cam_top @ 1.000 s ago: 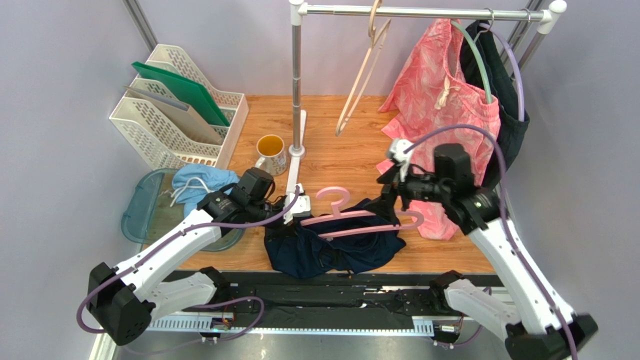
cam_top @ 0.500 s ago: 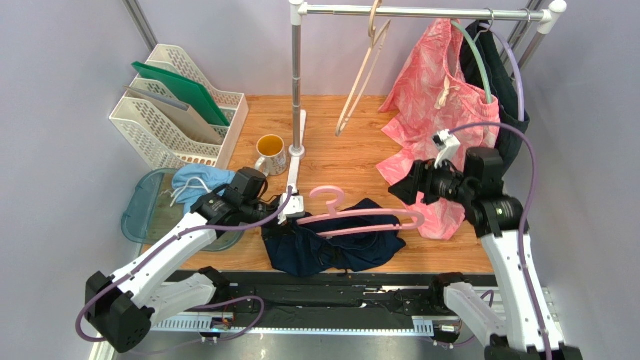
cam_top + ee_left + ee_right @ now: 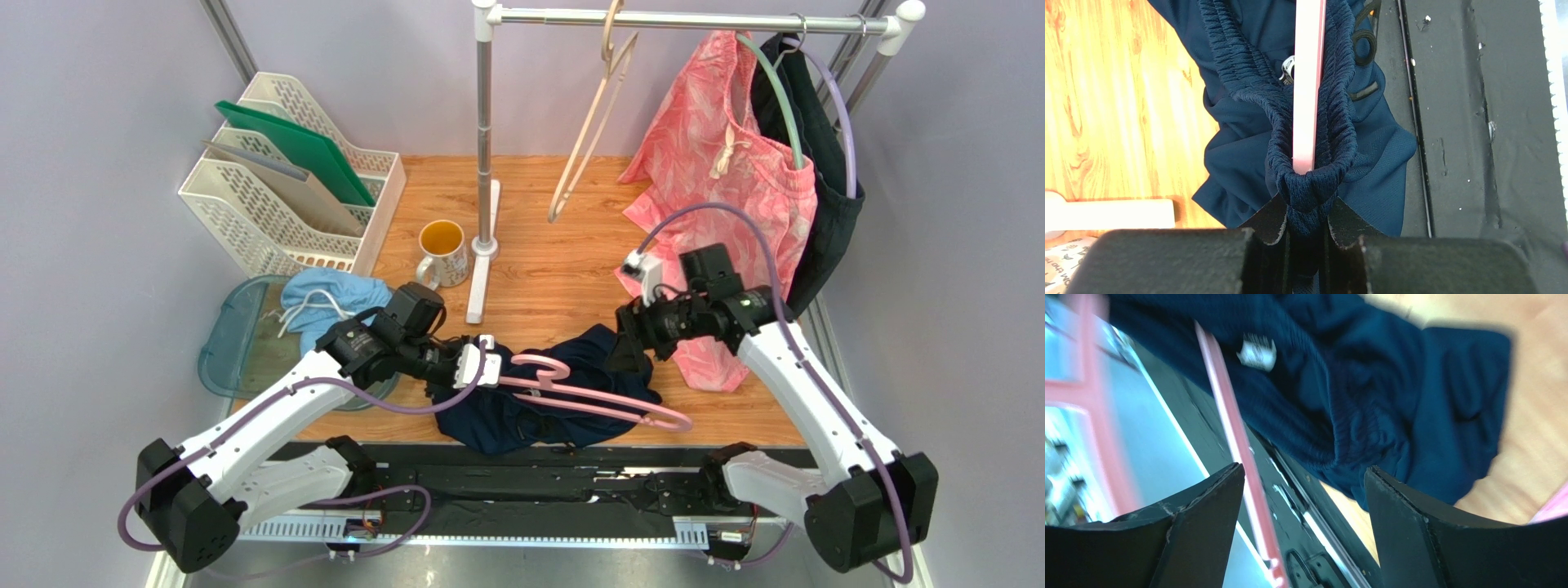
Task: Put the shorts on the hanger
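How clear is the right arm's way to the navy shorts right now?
Likely yes. The right claw hangs open just above the shorts, with nothing between them in its wrist view. The pink hanger runs close by one finger and could get nudged.

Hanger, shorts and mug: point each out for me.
hanger (image 3: 1309,92): left wrist view, its pink bar.
shorts (image 3: 491,423): top external view, near fabric.
mug (image 3: 444,263): top external view, its side wall.

Left arm (image 3: 264,410) reaches inward, jaws pinched; right arm (image 3: 800,382) bends inward, jaws apart.
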